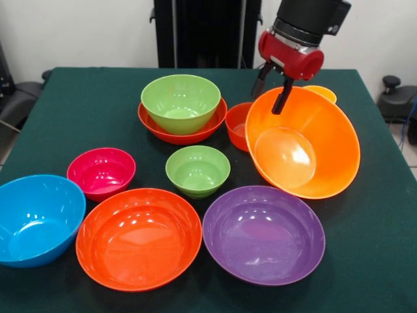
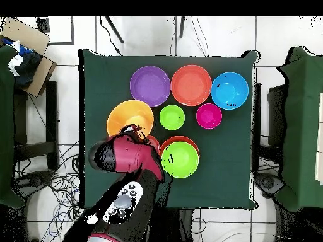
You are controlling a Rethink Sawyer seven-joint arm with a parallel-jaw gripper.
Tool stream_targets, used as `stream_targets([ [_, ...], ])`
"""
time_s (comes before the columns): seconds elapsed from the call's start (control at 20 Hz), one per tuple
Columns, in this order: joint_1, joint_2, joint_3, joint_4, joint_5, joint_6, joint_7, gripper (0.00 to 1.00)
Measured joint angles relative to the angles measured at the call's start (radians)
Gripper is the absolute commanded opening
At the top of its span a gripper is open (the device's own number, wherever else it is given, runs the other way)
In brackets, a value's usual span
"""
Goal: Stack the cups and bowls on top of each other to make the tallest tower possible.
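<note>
My gripper [image 1: 266, 102] is open at the far rim of the large orange bowl [image 1: 306, 147], one finger inside and one outside. The bowl is tilted with its mouth toward the front camera, over the table's right side; it also shows in the overhead view [image 2: 128, 116]. The medium lime green bowl [image 1: 180, 101] sits nested in the wide red-orange bowl [image 1: 156, 122] at the back middle, left of my gripper. A small red-orange bowl [image 1: 236, 125] stands between them. A yellow-orange cup [image 1: 324, 93] peeks out behind the orange bowl.
Loose bowls stand in front: magenta [image 1: 101, 171], small lime green [image 1: 197, 169], blue [image 1: 36, 218], large red-orange [image 1: 139, 238] and purple [image 1: 263, 233]. The green table's edge [image 1: 384, 150] runs close to the right of the tilted bowl.
</note>
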Motion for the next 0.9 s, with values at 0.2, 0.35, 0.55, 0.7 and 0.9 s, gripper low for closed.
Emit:
stream_targets([
  [0.2,-0.002,-0.001,0.0,0.027,0.0,-0.022,0.0,1.0],
  [0.35,-0.007,-0.004,0.0,0.05,0.0,-0.035,0.0,1.0],
  [0.55,-0.02,-0.013,0.0,0.081,0.0,-0.038,0.0,1.0],
  [0.7,-0.027,-0.02,0.0,0.092,0.0,-0.038,0.0,1.0],
  [0.9,-0.029,-0.025,0.0,0.097,0.0,-0.038,0.0,1.0],
])
